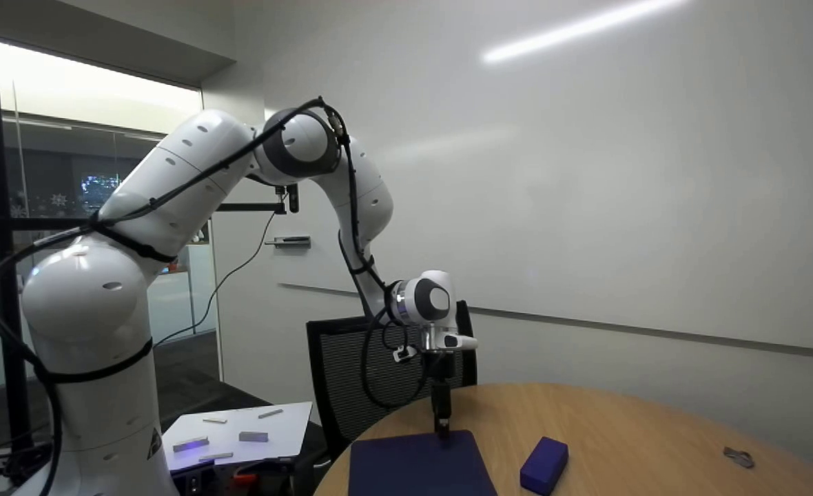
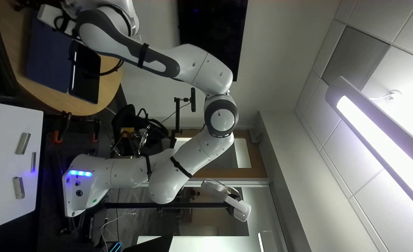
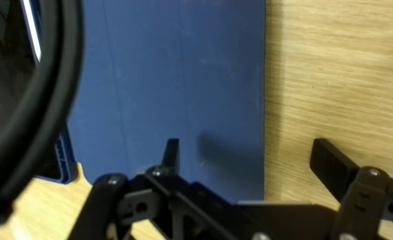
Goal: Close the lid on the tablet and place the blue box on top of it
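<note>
The tablet's dark blue lid (image 1: 413, 465) lies open and flat on the round wooden table. It also shows in the other exterior view (image 2: 47, 57) and the wrist view (image 3: 150, 83). The tablet (image 2: 87, 75), with its black screen facing up, lies beside the lid; its edge shows at left in the wrist view (image 3: 15, 83). The blue box (image 1: 544, 465) rests on the table, apart from the lid; it is out of the wrist view. My gripper (image 3: 246, 146) is open and empty, pointing down at the lid's edge, one finger over the lid, one over the wood. Contact cannot be told.
A small grey object (image 1: 738, 457) lies on the table at the right. A black mesh chair (image 1: 379, 386) stands behind the table. A white board (image 1: 286, 420) with several small metal bars is beside the robot base. A black cable (image 3: 46, 100) crosses the wrist view.
</note>
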Robot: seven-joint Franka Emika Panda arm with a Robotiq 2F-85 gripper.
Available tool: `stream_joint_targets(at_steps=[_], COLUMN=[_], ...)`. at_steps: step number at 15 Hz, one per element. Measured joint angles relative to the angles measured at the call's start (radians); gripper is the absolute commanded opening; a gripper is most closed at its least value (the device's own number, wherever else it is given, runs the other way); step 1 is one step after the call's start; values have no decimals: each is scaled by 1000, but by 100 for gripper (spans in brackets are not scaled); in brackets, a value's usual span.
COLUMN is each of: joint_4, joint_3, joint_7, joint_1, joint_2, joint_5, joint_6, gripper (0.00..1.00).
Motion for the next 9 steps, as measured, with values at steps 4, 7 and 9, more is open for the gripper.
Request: stream_joint_targets(at_steps=[4,7,9], joint_4=[11,21,23], joint_3=[-13,-21,-24], joint_7=[5,5,5], joint_1=[-5,-10,-10], joint_2=[5,11,13], joint_5=[0,0,0], joint_6=[0,0,0], gripper=[100,100,100])
